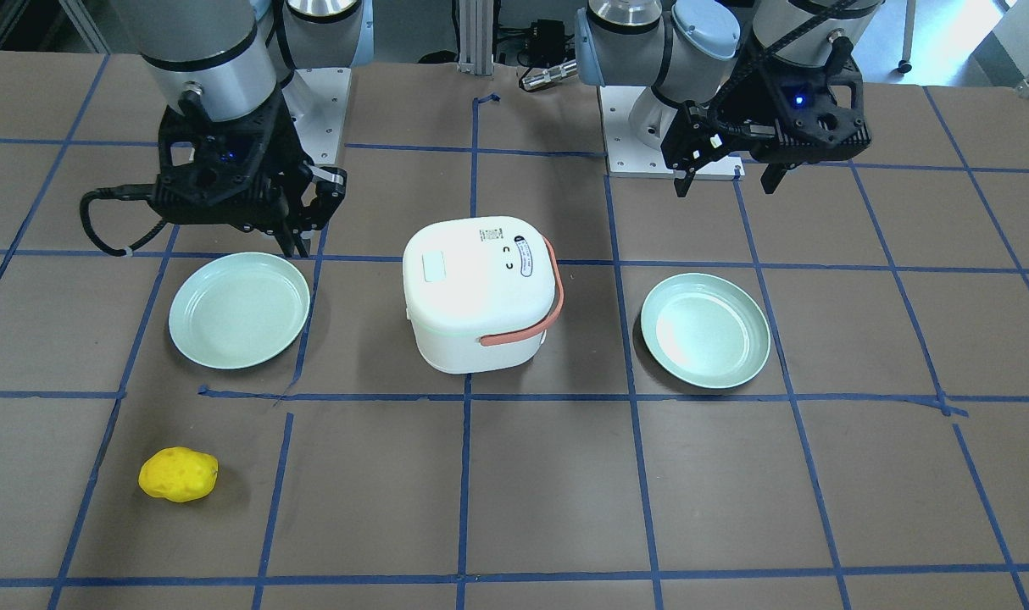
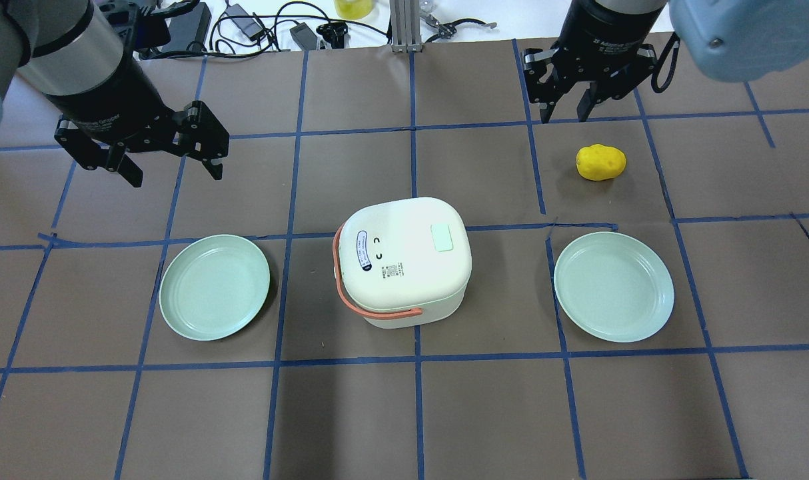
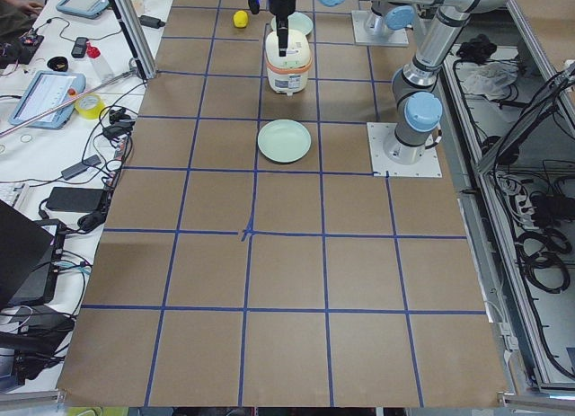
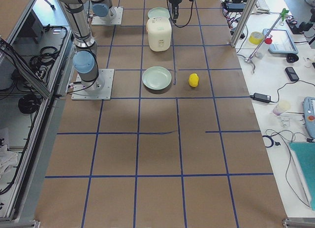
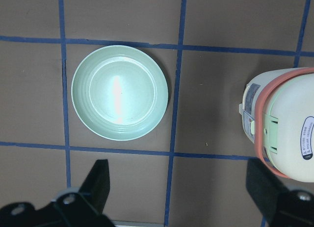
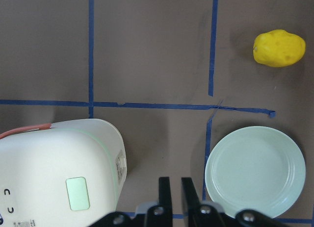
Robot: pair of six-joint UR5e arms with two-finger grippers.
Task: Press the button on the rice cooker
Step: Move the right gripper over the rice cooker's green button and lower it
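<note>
A white rice cooker (image 1: pixel 481 296) with an orange handle stands at the table's middle, also in the overhead view (image 2: pixel 404 257). A pale green rectangular button (image 2: pixel 442 237) sits on its lid and also shows in the right wrist view (image 6: pixel 78 193). My left gripper (image 2: pixel 176 178) is open and empty, above the table near the left plate and apart from the cooker (image 5: pixel 287 129). My right gripper (image 2: pixel 564 117) is shut and empty, hovering high beyond the yellow object. Its fingers (image 6: pixel 165 188) are nearly together.
Two pale green plates flank the cooker, one on my left (image 2: pixel 214 287) and one on my right (image 2: pixel 613 285). A yellow potato-like object (image 2: pixel 600 162) lies beyond the right plate. Cables and gear lie along the far table edge.
</note>
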